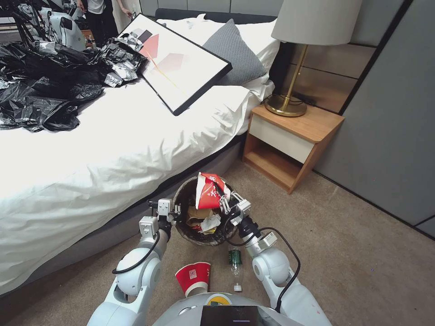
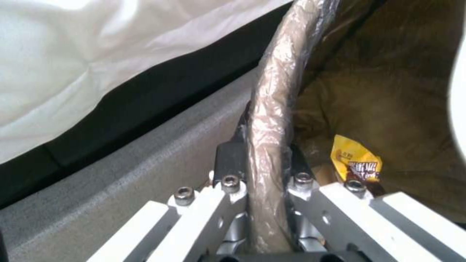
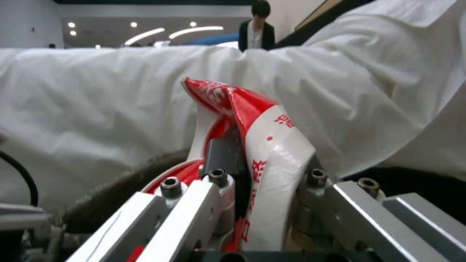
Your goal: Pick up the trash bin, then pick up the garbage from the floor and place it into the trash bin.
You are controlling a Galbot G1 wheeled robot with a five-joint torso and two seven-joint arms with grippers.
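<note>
Over bin (image 1: 186, 228), pincer-crushed cup (image 1: 207, 192)

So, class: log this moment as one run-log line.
left gripper: shut on clear-bag-lined trash bin rim | right gripper: holding crushed red paper cup over bin | floor: red cup, clear bottle

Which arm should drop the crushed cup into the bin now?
Right. The right pincer already clamps the crushed red cup over the trash bin. The left pincer is busy gripping the bin's rim.
</note>
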